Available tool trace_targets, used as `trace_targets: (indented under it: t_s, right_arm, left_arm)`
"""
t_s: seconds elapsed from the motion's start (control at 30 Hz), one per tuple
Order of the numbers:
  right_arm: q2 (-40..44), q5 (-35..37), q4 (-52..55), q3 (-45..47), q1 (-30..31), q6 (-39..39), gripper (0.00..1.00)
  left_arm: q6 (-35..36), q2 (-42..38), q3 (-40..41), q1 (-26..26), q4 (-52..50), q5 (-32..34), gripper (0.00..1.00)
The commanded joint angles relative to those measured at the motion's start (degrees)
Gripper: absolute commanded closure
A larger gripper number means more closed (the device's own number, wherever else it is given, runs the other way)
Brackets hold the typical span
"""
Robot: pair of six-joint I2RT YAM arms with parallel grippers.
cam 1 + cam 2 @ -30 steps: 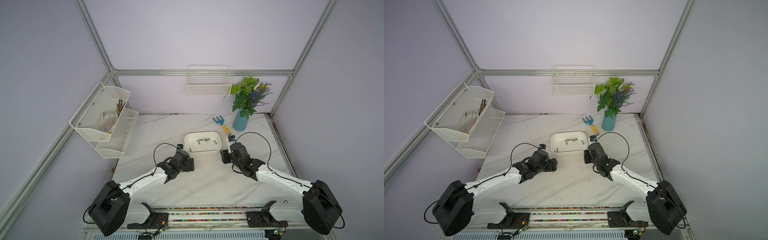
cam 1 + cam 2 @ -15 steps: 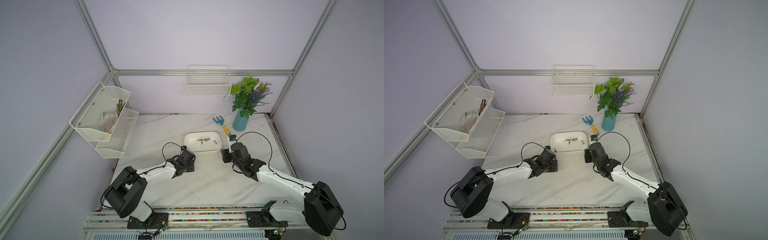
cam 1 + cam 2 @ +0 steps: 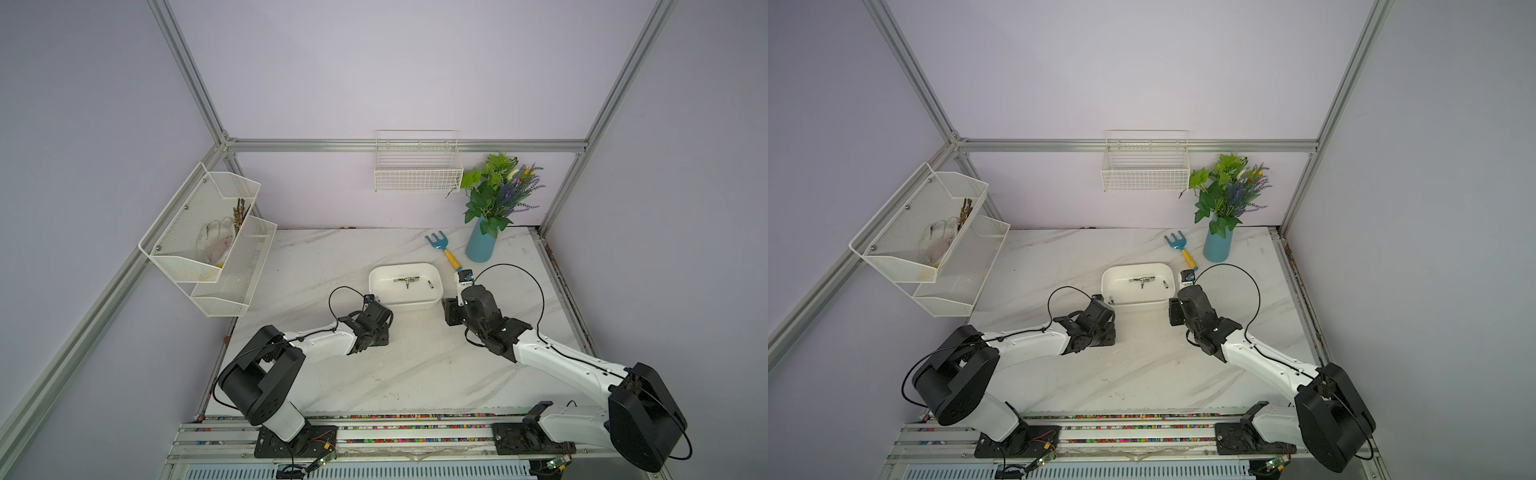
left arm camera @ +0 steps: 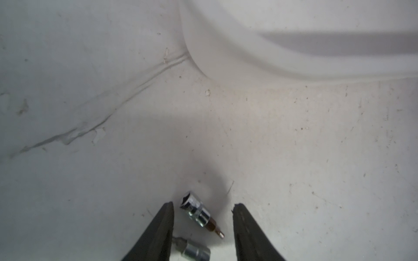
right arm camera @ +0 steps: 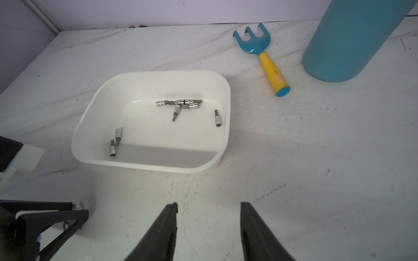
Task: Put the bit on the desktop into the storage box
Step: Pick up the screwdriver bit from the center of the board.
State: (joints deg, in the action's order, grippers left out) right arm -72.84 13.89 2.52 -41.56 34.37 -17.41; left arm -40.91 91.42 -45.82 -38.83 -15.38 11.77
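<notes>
Bit [image 4: 200, 214] on the desktop [image 4: 294, 146], slanted between the fingers of my left gripper [image 4: 203, 204], just short of a rounded corner of the storage box [image 4: 248, 61]. My jaws stand partway apart on either side of it, with a gap showing on both sides, so I am gripping nothing yet.

My right gripper [image 5: 209, 204] hangs nearby over bare tabletop, its jaws apart and empty.

The main risk, as I judge it, is a second bit [image 4: 193, 248] lying just beside one of my fingers. A squeeze could nudge it away or trap it along with the first. The slant is another hazard, because pads meeting a round polished barrel off-square may spin it or squirt it out. On the lift, a low carry could clip the box wall and shove the light tub along the table.

The bit has a bright chrome socket end with a square recess and a grooved band. It narrows to a darker neck and a thin tip. My fingers are matte black and taper to their ends. The desktop is white with grey marble veins, scuffed and speckled with grit. The box is smooth white plastic, shallow and solid-walled, and several more bits [image 5: 178, 105] already lie inside.
</notes>
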Motion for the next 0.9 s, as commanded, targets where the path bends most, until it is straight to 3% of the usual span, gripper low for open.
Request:
trace_targets:
  t_s: [0.0, 0.43, 0.87]
  right_arm:
    - [0.8, 0.8, -1.6, 0.3, -0.2, 0.6, 0.51]
    - [0.9, 0.8, -1.6, 0.4, -0.3, 0.6, 0.51]
    - [1.1, 0.8, -1.6, 0.5, -0.3, 0.6, 0.51]
  left_arm:
    - [0.7, 0.8, -2.2, -0.4, 1.6, -0.9, 0.55]
    - [1.4, 2.7, -4.0, -1.5, 0.8, -1.9, 0.65]
    - [2.8, 6.4, -8.0, -3.7, -5.0, 2.7, 0.75]
